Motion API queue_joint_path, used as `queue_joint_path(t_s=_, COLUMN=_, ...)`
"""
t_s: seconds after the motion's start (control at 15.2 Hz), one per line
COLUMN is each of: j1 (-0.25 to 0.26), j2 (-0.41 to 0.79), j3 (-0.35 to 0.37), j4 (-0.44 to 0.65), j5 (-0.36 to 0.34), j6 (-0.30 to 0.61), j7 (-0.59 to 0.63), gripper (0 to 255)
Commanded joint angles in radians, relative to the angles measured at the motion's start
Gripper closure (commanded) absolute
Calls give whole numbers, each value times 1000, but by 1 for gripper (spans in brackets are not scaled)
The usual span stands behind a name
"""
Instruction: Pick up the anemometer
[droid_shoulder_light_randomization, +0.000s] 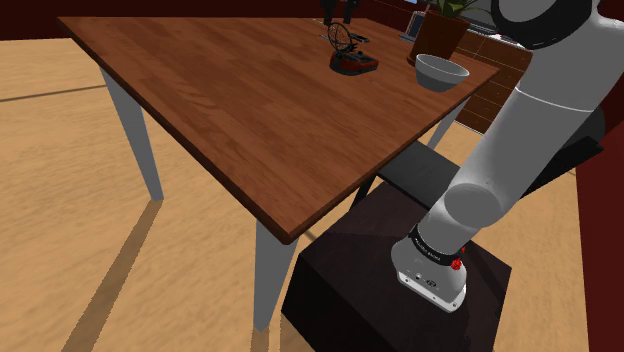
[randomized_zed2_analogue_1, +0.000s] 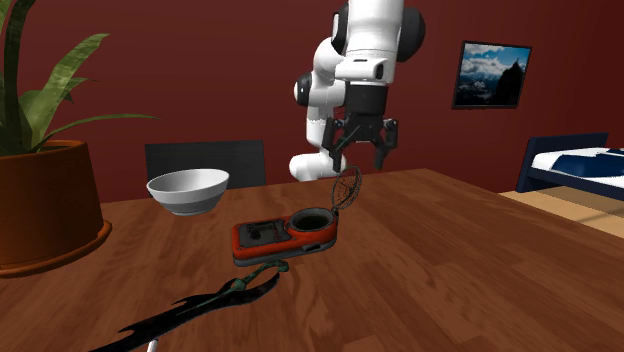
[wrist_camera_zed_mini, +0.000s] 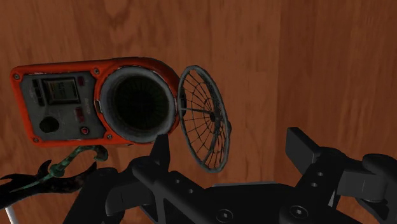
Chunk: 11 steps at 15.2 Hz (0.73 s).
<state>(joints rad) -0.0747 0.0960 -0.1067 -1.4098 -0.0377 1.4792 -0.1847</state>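
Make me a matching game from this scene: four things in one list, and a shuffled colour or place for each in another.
Things:
1. bowl
2. anemometer
3. hand
4. pot

Descriptions:
A. black, open, above the table
B. orange-red, lying flat on the table
C. white, standing on the table
D. brown, holding a green plant

Pairs: 1-C, 2-B, 3-A, 4-D.
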Motion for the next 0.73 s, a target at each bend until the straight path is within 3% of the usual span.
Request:
queue_joint_path(t_s=0.0, j1=1, j2=-15, j3=0, j4=-53, j5=-2, j6=39, j7=2, gripper=0)
queue_joint_path(t_s=0.13, j1=1, j2=-15, j3=0, j4=-53, j5=-2, j6=39, j7=2, gripper=0)
queue_joint_path(t_s=0.2, j1=1, j2=-14, j3=1, j4=-51, j5=-1, j6=38, j7=3, gripper=255)
queue_joint_path(t_s=0.66, j1=1, j2=-14, j3=1, j4=-52, j5=-1, j6=38, j7=3, gripper=255)
